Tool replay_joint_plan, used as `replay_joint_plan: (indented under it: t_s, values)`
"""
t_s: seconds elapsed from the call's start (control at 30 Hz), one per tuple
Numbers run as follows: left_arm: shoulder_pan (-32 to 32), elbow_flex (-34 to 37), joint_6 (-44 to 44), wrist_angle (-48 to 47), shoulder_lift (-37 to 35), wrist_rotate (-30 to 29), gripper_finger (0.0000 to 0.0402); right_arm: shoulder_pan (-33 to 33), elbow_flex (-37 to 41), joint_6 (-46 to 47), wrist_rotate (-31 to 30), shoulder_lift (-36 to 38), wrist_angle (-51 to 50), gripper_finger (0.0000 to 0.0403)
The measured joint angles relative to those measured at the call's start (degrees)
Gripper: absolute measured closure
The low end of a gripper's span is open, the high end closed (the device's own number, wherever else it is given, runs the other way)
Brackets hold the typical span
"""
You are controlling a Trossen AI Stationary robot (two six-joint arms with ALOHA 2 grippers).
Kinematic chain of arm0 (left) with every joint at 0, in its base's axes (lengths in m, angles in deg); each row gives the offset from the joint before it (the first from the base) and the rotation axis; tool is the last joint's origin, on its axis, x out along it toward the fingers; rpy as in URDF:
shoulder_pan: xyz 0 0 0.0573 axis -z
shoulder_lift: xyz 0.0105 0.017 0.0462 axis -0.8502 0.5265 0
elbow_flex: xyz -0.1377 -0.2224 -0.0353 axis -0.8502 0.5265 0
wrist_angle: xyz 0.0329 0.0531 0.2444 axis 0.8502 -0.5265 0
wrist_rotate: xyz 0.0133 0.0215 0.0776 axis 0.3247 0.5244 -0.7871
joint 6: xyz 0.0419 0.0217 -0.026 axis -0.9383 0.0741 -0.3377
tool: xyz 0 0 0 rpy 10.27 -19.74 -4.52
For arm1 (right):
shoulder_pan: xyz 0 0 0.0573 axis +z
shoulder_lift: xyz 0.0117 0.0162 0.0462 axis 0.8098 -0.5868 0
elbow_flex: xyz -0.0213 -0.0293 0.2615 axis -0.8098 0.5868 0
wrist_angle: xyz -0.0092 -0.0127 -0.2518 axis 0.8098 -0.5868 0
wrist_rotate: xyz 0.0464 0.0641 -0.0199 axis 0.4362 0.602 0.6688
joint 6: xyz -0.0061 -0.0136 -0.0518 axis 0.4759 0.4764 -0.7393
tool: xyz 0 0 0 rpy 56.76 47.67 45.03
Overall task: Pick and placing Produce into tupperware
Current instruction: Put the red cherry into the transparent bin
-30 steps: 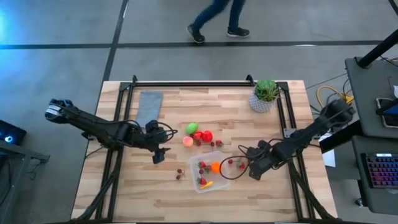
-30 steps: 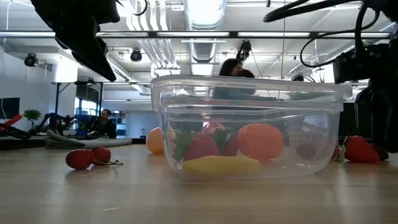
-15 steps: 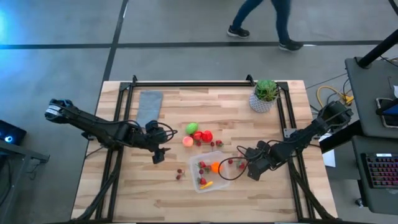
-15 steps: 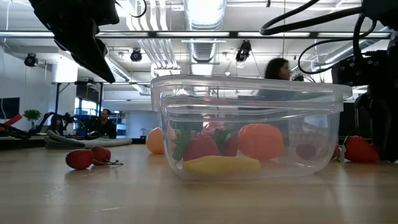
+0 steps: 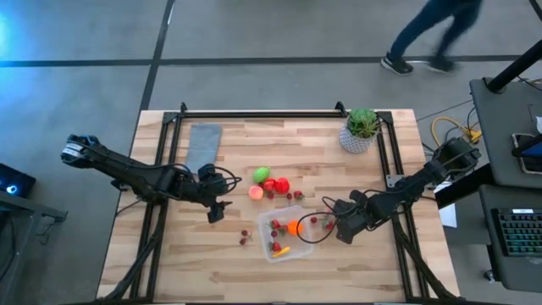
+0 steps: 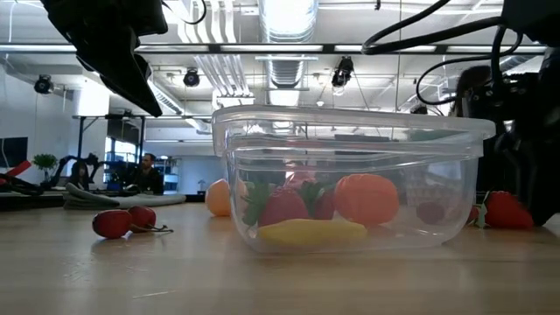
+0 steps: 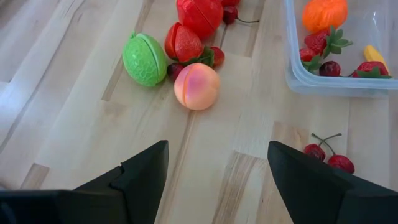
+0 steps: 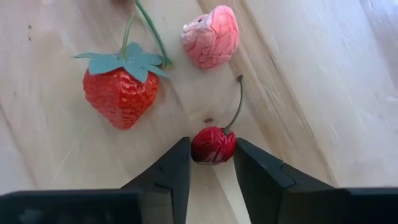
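Note:
The clear tupperware [image 5: 273, 243] stands at the table's middle and holds an orange piece, strawberries and a yellow piece [image 6: 311, 231]. Far-left of it lie a green piece [image 7: 144, 59], a peach [image 7: 196, 86] and red pieces [image 5: 276, 184]. Two cherries [image 7: 328, 155] lie left of the tub. My right gripper [image 5: 333, 227] is just right of the tub, shut on a red cherry [image 8: 213, 144]; a strawberry [image 8: 120, 90] and a pink piece [image 8: 211, 36] lie beyond it. My left gripper [image 5: 217, 212] is open and empty, left of the loose produce. My right gripper pinches the cherry's round body [image 8: 200, 149] between its two fingertips, one on each side. The stem [image 8: 236, 106] points away from the fingers, free. The cherry is at table level; I cannot tell whether it is lifted clear.
A potted plant [image 5: 362, 129] stands at the far right corner. A grey cloth [image 5: 203, 144] lies at the far left. A black cable loops by the tub's right side [image 5: 306, 227]. A person [image 5: 432, 38] walks on the floor beyond the far edge.
My right gripper has moved a little toward the table's left, closer to the tupperware. The person beyond the far edge has walked to the right.

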Motion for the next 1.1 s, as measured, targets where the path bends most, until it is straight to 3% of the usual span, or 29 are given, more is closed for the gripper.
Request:
replay_joint_plan:
  t_s: [0.53, 0.87, 1.1]
  values:
    - [0.00, 0.00, 0.02, 0.02, 0.00, -0.17, 0.0142, -0.04, -2.79, 2.14, -1.06, 1.69, -0.99, 0.0325]
    - [0.00, 0.02, 0.02, 0.02, 0.02, -0.17, 0.0142, -0.02, -17.09, -5.64, -6.53, 4.39, -10.01, 0.0325]
    - [0.00, 0.02, 0.02, 0.07, 0.02, -0.19, 0.0142, -1.84, -27.28, -12.63, -4.36, 2.02, -9.13, 0.0326]
